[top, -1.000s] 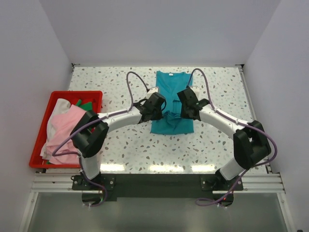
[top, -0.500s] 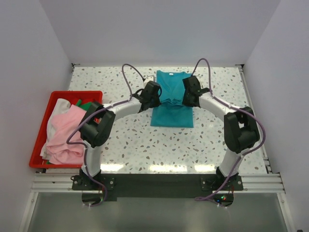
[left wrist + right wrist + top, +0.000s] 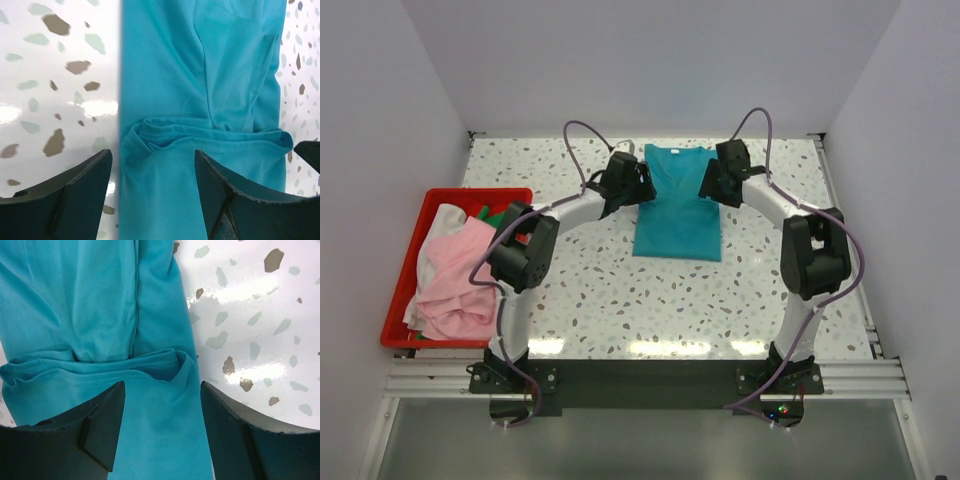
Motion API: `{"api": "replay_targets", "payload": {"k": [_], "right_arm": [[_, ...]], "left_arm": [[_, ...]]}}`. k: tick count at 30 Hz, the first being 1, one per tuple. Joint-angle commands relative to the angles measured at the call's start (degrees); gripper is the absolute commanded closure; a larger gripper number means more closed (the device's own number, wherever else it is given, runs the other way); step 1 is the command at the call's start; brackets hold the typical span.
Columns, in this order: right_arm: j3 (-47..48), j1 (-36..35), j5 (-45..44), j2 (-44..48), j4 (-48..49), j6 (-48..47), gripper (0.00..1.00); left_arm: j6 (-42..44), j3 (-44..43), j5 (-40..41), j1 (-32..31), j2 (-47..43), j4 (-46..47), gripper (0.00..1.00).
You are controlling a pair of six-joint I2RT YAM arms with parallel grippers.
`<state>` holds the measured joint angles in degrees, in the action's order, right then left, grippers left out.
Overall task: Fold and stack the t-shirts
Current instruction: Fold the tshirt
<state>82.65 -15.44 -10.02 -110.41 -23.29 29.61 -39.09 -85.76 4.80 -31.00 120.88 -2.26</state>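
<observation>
A teal t-shirt [image 3: 678, 205] lies folded flat at the far middle of the table, its bottom hem doubled up toward the collar. My left gripper [image 3: 638, 180] stands open over the shirt's left edge [image 3: 150, 165], fingers [image 3: 75, 190] apart with only cloth beneath. My right gripper [image 3: 705, 182] stands open over the right edge [image 3: 160, 425], nothing pinched between its fingers [image 3: 235, 430]. A light pink t-shirt [image 3: 455, 275] lies heaped with white [image 3: 440, 225] and dark green [image 3: 498, 215] pieces in the bin.
The red plastic bin [image 3: 525, 195] sits at the table's left edge. Speckled tabletop [image 3: 620, 290] stretches in front of the teal shirt. White walls close in the back and both sides.
Both grippers carried the shirt's lower hem away from me toward the collar, then opened and let the cloth go. The shirt now lies shorter, folded over itself.
</observation>
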Motion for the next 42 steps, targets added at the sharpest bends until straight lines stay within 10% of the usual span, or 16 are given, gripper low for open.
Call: {"api": "replay_targets", "payload": {"k": [1,13,26,42], "right_arm": [[2.5,0.4,1.3,2.1,-0.3,-1.4,0.35],[-1.8,-4.0,2.4,0.7,0.2,-1.3,0.74],[11.3,-2.7,2.4,-13.3,-1.7,-3.6,0.66],[-8.8,-9.4,4.7,-2.5,2.6,-1.8,0.65]], "left_arm": [[2.7,0.1,-0.8,2.4,-5.6,4.5,0.28],[2.7,4.6,-4.1,-0.6,-6.0,5.8,0.85],[3.9,-4.3,-1.6,-0.2,7.4,7.4,0.69],[-11.0,20.3,7.3,-1.6,-8.1,3.3,0.72]]}}
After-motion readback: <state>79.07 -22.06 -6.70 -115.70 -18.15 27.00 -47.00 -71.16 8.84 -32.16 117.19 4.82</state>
